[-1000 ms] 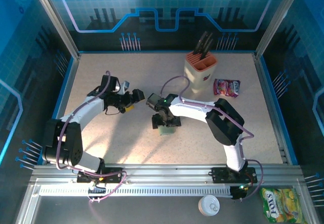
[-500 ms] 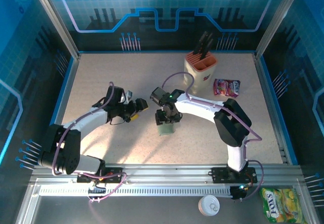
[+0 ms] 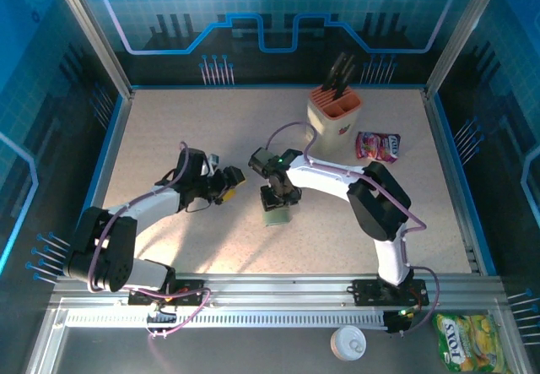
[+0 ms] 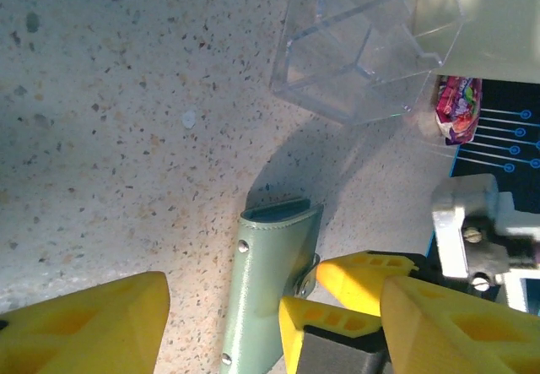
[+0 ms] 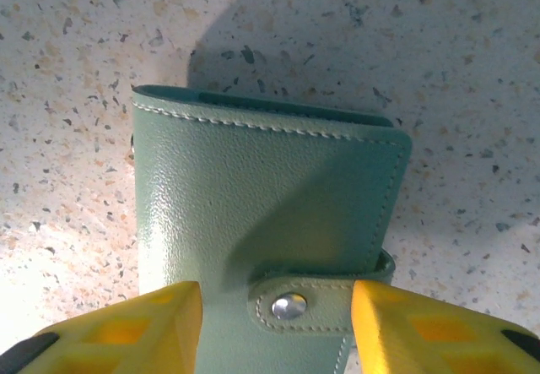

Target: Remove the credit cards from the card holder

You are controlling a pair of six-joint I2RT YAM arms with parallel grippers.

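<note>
The grey-green card holder (image 3: 276, 216) lies closed on the speckled table, its tab (image 5: 316, 302) snapped over the front. The credit cards are hidden inside it. My right gripper (image 3: 277, 198) points down over the holder, open. In the right wrist view its yellow fingertips (image 5: 143, 323) straddle the tab, with a gap on the left side. My left gripper (image 3: 231, 180) is open just left of the holder. In the left wrist view the card holder (image 4: 261, 281) lies ahead between that gripper's wide-apart fingers (image 4: 93, 323), beside the right arm's fingers (image 4: 363, 273).
A cream knife block (image 3: 335, 114) stands at the back right with a pink snack packet (image 3: 377, 146) beside it. A clear plastic container (image 4: 363, 45) stands beyond the holder. Blue walls ring the table.
The left gripper has moved right, closer to the card holder, and its jaws have narrowed. The right gripper's jaws have narrowed around the tab while staying over the holder.
</note>
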